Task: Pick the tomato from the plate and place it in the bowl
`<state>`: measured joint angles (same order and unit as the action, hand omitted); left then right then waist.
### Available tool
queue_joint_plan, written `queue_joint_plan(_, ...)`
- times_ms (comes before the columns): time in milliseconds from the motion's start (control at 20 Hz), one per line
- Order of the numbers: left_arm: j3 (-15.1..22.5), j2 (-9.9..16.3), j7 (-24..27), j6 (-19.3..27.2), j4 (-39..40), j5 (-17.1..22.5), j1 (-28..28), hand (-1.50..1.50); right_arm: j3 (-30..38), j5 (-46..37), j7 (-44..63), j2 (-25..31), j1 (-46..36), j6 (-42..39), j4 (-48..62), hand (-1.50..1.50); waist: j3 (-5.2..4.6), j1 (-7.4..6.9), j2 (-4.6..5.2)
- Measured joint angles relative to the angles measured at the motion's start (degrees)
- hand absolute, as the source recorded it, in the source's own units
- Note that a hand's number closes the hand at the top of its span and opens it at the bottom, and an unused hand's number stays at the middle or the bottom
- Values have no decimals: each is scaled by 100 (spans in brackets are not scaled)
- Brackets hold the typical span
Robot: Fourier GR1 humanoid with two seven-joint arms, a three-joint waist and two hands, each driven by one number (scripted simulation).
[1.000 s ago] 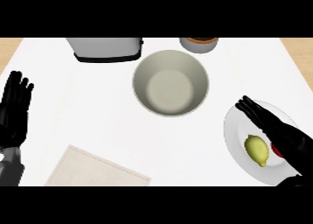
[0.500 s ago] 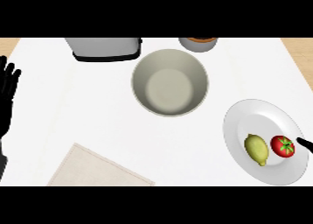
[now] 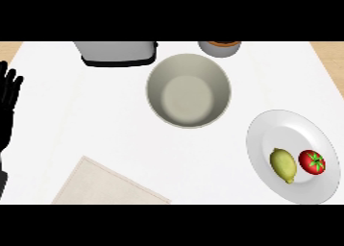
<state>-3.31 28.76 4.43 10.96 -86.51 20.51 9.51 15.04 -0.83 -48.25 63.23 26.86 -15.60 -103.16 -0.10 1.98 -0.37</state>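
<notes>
A red tomato with a green stem lies on the right part of a white plate at the lower right. Beside it on the plate lies a yellow-green lemon. A beige bowl stands empty near the middle, up and left of the plate. My left hand rests open at the left edge, fingers up, far from both. My right hand shows nowhere in the view.
A grey toaster stands at the back, left of the bowl. A small cup with a brown rim is at the back, right of it. A beige cloth lies at the front left.
My right hand has drawn back from over the plate and left the view, baring the tomato and lemon. The left hand shifted slightly toward the left edge.
</notes>
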Motion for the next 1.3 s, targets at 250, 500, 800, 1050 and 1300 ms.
queue_joint_plan(250,-36,10,-9,-70,145,-35,152,0,412,-657,204,636,321,-235,-121,-150,0,-10,11)
queue_joint_plan(500,6,-114,-73,-75,161,-114,272,0,357,-1466,278,716,371,-286,-79,-150,5,-104,26)
queue_joint_plan(800,18,-297,10,-117,158,-296,217,0,89,-2276,270,298,172,-279,146,-150,9,-164,36)
queue_joint_plan(1050,-45,-335,-137,-188,-32,-350,190,0,-325,-2725,488,-15,-306,-406,343,-150,12,-209,40)
queue_joint_plan(1300,-187,-388,-94,-339,180,-398,332,0,-742,-3222,529,-437,-789,-444,737,-150,9,-208,43)
